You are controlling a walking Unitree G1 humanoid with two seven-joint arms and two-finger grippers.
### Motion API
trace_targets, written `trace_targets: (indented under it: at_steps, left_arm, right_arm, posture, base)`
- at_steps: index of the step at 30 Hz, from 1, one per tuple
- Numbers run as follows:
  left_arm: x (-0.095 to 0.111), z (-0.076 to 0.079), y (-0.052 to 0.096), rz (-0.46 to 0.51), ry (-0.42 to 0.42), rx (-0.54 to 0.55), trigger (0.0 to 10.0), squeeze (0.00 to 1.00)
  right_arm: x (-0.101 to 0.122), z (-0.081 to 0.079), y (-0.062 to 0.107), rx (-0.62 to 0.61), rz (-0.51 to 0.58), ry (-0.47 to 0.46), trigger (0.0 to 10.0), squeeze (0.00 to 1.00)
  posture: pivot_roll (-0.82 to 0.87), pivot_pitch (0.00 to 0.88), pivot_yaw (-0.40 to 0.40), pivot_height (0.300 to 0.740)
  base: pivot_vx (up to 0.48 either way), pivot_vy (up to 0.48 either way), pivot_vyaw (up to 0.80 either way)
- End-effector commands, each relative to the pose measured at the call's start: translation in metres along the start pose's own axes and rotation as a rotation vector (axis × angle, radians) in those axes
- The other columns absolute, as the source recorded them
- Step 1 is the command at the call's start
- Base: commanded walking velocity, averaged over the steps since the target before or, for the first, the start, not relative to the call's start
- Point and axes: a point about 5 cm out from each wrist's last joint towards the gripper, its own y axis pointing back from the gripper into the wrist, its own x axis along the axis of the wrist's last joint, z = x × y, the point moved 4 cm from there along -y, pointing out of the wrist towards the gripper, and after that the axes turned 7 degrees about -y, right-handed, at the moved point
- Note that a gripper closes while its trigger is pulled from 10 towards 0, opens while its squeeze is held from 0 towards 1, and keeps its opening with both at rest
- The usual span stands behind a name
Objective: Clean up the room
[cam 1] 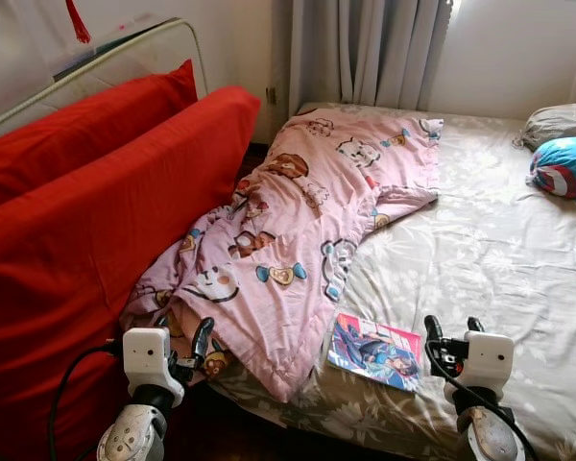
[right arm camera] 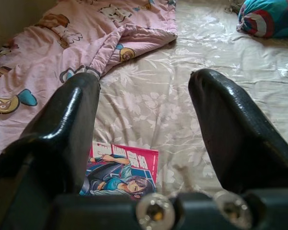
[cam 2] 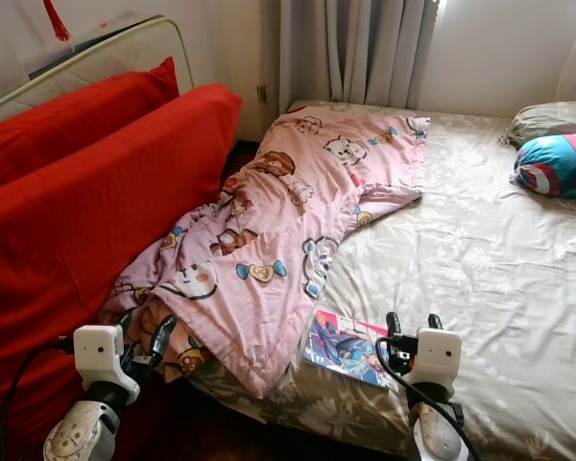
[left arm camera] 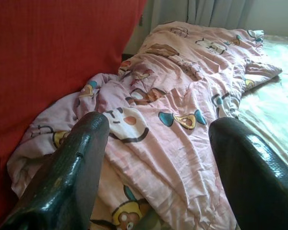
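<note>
Robot faces unmade bed, both grippers spread wide and empty.
Left gripper (cam 1: 194, 357) hovers at the pink cartoon quilt (cam 1: 298, 226) spilling off the bed (cam 1: 480, 259); comic book (cam 1: 375, 351) lies beside the right gripper (cam 1: 451, 338). Dragging the quilt could sweep it off.

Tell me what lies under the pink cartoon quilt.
The pink quilt lies on the floral bedsheet, and its lower edge stops just beside the comic book. Its left side drapes off the bed against the red cushions. Anything else beneath is covered.
</note>
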Motion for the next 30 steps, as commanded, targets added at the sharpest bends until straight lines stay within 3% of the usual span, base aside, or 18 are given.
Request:
trace_targets:
  at_steps: [1, 13, 30]
  left_arm:
    - [0.002, 0.000, 0.001, -0.004, 0.008, 0.000, 10.0, 0.00]
    - [-0.002, -0.002, 0.002, -0.026, 0.001, 0.001, 10.0, 0.00]
    - [-0.009, -0.003, 0.004, -0.051, 0.001, 0.003, 10.0, 0.00]
  right_arm:
    - [0.003, -0.002, 0.000, 0.008, 0.009, 0.003, 10.0, 0.00]
    - [-0.006, -0.007, -0.001, 0.018, -0.048, 0.004, 10.0, 0.00]
    - [-0.006, -0.014, -0.005, 0.053, -0.044, -0.012, 10.0, 0.00]
  posture:
    - [-0.10, 0.045, 0.021, 0.665]
    - [-0.09, 0.061, 0.022, 0.665]
    - [-0.08, 0.083, 0.026, 0.655]
  base:
    - [0.000, 0.000, 0.00]
    - [0.000, 0.000, 0.00]
    - [0.000, 0.000, 0.00]
